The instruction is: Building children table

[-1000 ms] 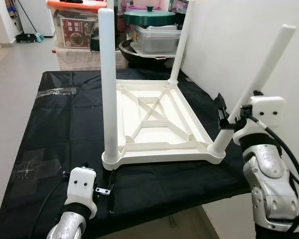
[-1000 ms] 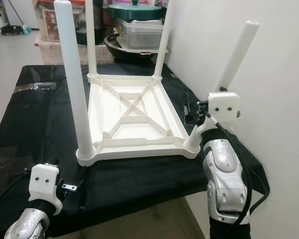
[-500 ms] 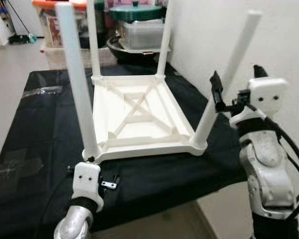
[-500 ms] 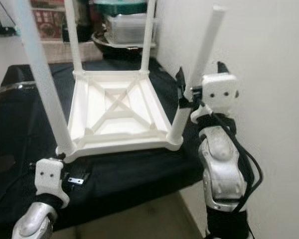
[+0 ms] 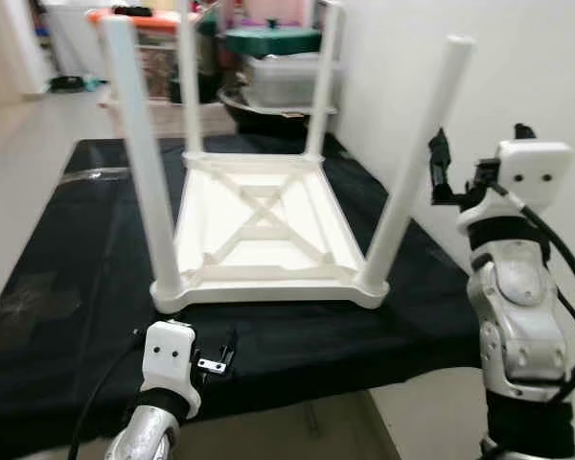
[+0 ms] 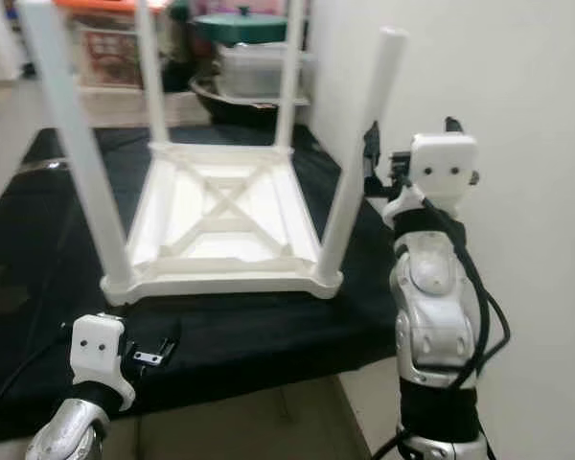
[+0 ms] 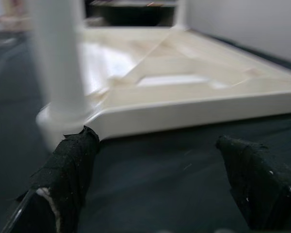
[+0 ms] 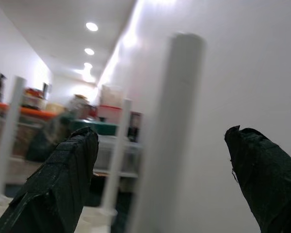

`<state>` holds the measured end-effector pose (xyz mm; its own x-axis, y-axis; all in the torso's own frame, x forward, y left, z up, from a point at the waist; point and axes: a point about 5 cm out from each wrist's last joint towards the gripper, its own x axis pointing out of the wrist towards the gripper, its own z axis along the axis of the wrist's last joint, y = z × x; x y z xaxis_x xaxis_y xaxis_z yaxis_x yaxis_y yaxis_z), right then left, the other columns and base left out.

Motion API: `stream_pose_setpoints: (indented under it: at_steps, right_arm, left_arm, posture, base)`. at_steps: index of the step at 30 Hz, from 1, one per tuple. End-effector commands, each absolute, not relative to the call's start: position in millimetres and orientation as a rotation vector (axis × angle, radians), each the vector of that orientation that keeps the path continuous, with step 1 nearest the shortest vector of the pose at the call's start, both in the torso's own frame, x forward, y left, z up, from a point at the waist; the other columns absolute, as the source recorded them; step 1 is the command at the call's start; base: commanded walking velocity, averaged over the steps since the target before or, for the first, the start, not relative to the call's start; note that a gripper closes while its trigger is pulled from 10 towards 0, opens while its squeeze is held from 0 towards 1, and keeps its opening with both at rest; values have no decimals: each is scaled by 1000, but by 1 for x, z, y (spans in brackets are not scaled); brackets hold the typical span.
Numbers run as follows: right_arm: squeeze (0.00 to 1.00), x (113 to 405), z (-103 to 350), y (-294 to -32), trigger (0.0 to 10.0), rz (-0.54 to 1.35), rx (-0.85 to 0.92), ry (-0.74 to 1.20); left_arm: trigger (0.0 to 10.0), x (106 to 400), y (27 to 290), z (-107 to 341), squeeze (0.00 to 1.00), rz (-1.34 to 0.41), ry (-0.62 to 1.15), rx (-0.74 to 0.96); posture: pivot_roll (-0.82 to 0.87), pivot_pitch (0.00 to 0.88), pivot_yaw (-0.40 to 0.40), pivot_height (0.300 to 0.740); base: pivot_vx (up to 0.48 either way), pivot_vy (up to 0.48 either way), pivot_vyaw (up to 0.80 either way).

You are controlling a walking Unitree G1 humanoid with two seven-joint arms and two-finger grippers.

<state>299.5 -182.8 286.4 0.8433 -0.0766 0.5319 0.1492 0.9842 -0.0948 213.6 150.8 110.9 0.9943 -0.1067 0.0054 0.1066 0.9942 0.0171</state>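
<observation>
Black cloth [image 5: 67,287] covers the tabletop beside a white wall [image 5: 517,77]; storage bins [image 5: 149,57] stand behind. White children table [image 5: 259,225] lies upside down on the cloth, four legs up. Near-right leg [image 5: 412,163] leans outward, looks not fully seated; risk: a sideways bump pops it out or it hits the wall. Right gripper [image 5: 479,177] jaws open, raised, leg just beside and between them in the wrist view, no contact. Left gripper [image 7: 160,187] jaws open, low at the near-left corner, apart from the frame.
</observation>
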Motion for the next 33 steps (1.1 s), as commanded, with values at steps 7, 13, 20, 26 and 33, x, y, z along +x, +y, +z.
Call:
stream_pose_setpoints:
  at_steps: [7,13,20,26,33]
  right_arm:
    - [0,310,294,-190,10000,-120,-22,-552]
    - [0,316,305,-194,10000,-133,-30,-574]
    - [0,333,323,-193,10000,-34,-20,-564]
    - [0,349,339,-203,8980,-28,-11,-552]
    - [0,352,349,-209,0,-13,37,-564]
  left_arm:
    - [10000,216,149,111,0,-114,-12,12]
    - [10000,216,148,109,0,-123,-6,10]
    - [10000,215,146,108,0,-130,-5,7]
    - [10000,216,143,109,0,-130,-9,5]
    - [10000,216,143,110,0,-125,-11,6]
  posture:
    - [105,0,-126,740]
    - [101,0,-127,740]
    - [97,0,-127,740]
    - [103,0,-138,740]
    - [100,0,-143,740]
  base:
    - [0,0,0]
    - [0,0,0]
    - [0,0,0]
    - [0,0,0]
    - [0,0,0]
